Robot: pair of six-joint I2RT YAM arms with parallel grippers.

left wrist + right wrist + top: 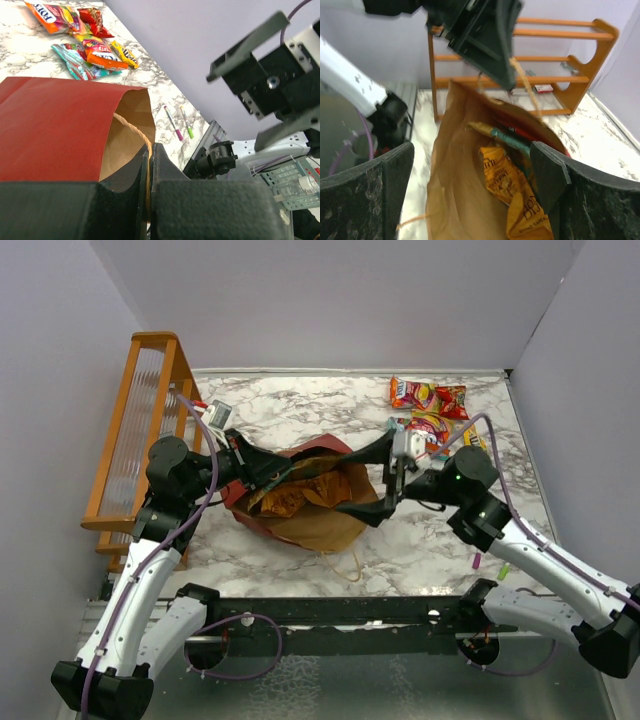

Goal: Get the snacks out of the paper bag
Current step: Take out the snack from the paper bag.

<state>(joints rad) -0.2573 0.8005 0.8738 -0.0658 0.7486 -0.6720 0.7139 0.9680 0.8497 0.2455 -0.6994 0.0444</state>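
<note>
While the left end effector (149, 160) is clamped shut on a twisted tan handle of the paper bag (325, 528), the right end effector (376, 485) hangs over the bag's opening. Its fingers are spread as wide as they go, with nothing between them. The bag stands open on the marbled surface (300, 405), its brown lining exposed. Inside it sit an orange packet (506, 192) and, just behind that, a teal-edged packet (509, 140). A cluster of snack packets (430, 412) lies beyond the bag to its far right, well apart from it. Two pens (179, 122), pink and green, lie to the bag's near right. An orange wooden rack (140, 430) stands at the bag's left.
</note>
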